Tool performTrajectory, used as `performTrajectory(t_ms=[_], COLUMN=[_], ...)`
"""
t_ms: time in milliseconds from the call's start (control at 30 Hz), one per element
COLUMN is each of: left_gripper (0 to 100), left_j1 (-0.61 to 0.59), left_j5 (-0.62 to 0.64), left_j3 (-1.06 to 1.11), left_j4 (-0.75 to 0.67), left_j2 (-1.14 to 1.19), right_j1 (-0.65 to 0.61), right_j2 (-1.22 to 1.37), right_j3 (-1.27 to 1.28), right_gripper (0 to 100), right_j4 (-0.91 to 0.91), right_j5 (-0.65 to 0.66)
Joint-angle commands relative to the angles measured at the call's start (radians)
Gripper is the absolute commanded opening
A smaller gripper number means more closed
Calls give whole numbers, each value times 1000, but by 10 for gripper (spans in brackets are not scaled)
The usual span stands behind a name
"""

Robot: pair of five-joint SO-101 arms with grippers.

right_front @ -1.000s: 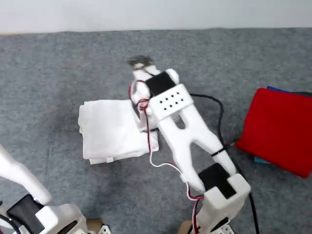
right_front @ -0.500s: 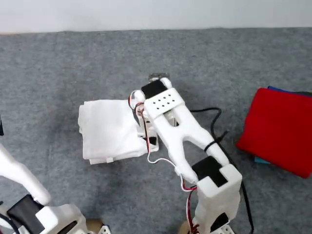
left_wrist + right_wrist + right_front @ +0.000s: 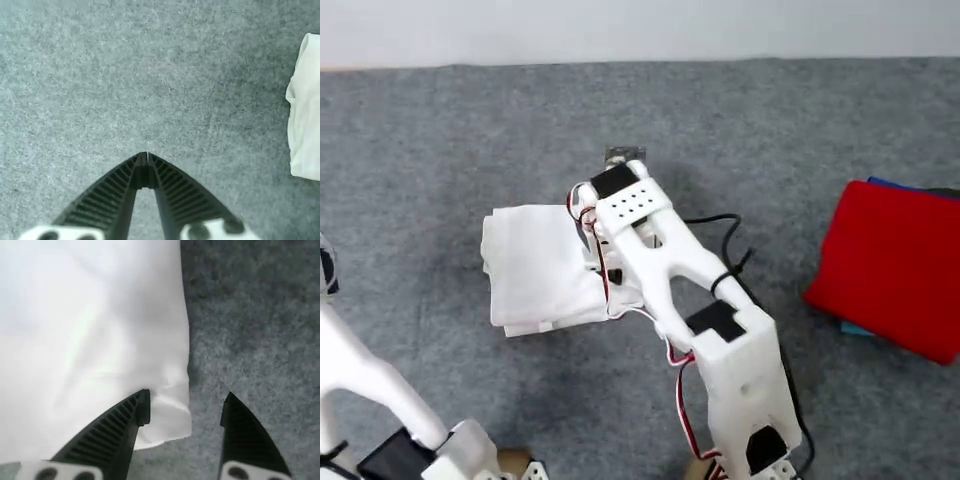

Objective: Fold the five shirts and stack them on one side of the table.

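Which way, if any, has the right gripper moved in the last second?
Yes. In the high view the right gripper has moved down, toward the folded white shirt, which has stayed put; its open jaws now straddle the shirt's right edge.
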Motion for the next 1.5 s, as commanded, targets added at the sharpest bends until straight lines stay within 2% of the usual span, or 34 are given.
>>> performTrajectory(t_ms=[0, 433, 533, 667, 867, 1000, 1200, 1467], left_gripper=[16, 16, 16, 16, 16, 16, 16, 17], left_j1=[9, 9, 9, 8, 8, 8, 8, 8], left_j5=[-11, -11, -11, -11, -11, -11, -11, -11], left_j3=[5, 8, 8, 8, 8, 8, 8, 7], left_j4=[-31, -44, -44, -44, -44, -44, -37, -37], left_j2=[-46, -40, -41, -43, -46, -46, -48, -48], right_j1=[-27, -163, -163, -160, -59, 81, 292, 426], right_j2=[19, 102, 127, 150, 140, 136, 136, 147], right_j3=[-66, -68, -68, -68, -72, -72, -146, -298], right_gripper=[245, 243, 175, 2, 9, 9, 9, 9], right_j4=[-1, -1, 1, 2, 81, 108, 116, 67], right_j5=[-11, -11, -11, 20, 58, 203, 493, 987])
